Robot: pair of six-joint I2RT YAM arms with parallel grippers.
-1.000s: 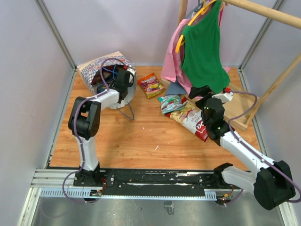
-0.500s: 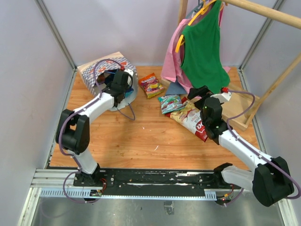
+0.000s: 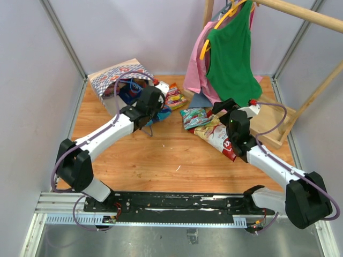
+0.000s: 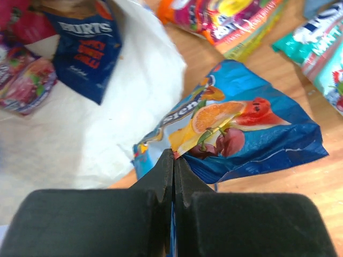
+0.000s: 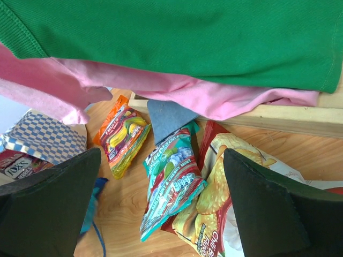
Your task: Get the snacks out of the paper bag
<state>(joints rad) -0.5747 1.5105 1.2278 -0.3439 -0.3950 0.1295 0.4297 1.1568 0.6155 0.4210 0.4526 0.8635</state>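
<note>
Now left tool (image 4: 172,160) is clamped shut on the edge of the blue fruit packet (image 4: 252,134), just outside the mouth of the paper bag (image 3: 115,77). Bag lies on its side, back-left of desk (image 3: 161,155); dark blue packet (image 4: 86,48) and purple packet (image 4: 27,80) inside. Right tool (image 5: 161,160) is wide open, holding nothing, above teal packet (image 5: 171,171) and red-white packet (image 5: 225,198); orange packet (image 5: 122,134) nearby.

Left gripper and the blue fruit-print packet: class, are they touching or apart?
Touching. The left wrist view shows the left gripper shut on the near edge of the blue fruit-print packet, with the foil pinched in its grip.
</note>
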